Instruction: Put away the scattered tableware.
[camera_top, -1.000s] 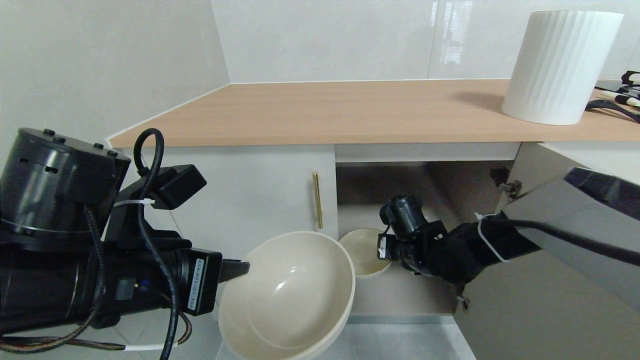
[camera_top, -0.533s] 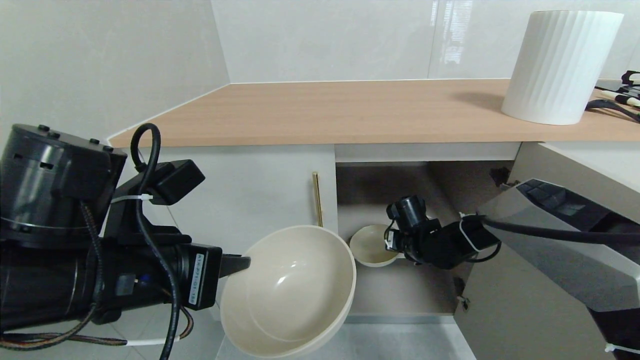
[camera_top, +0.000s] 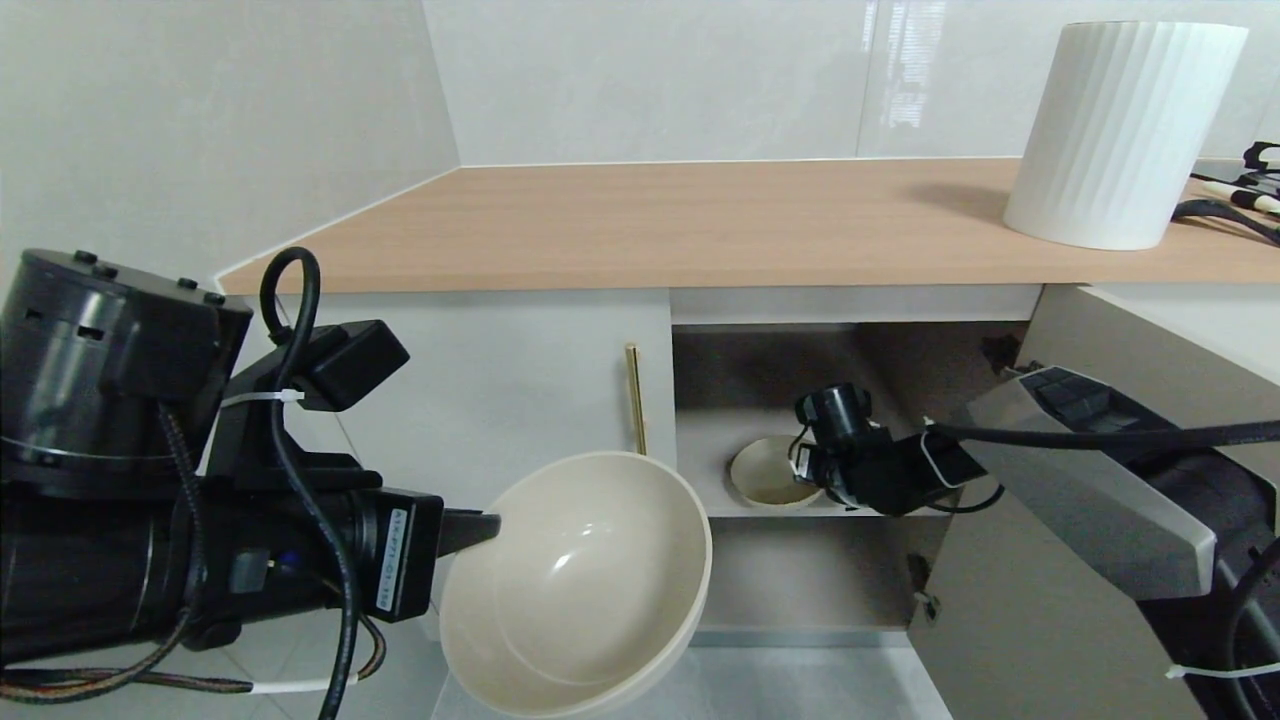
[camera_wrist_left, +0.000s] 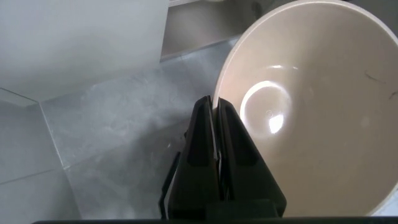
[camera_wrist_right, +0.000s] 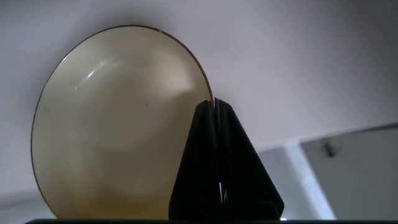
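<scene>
My left gripper (camera_top: 478, 530) is shut on the rim of a large cream bowl (camera_top: 575, 585), held in the air in front of the closed left cabinet door (camera_top: 500, 380). The left wrist view shows the fingers (camera_wrist_left: 214, 134) pinching that bowl (camera_wrist_left: 311, 106) over a grey tiled floor. My right gripper (camera_top: 800, 468) reaches into the open cabinet and is shut on the rim of a smaller cream bowl (camera_top: 765, 472), which is at the level of the inner shelf (camera_top: 720, 480). In the right wrist view its fingers (camera_wrist_right: 214, 134) clamp the small bowl (camera_wrist_right: 118, 112).
A wooden countertop (camera_top: 700, 220) runs above the cabinet, with a tall white ribbed container (camera_top: 1125, 130) and dark utensils (camera_top: 1235, 195) at its right end. A brass handle (camera_top: 634, 400) is on the closed door. The open right door (camera_top: 1060, 560) stands beside my right arm.
My right gripper has carried the small bowl down and deeper into the cabinet, onto shelf level. The left arm and the large bowl have barely shifted.
</scene>
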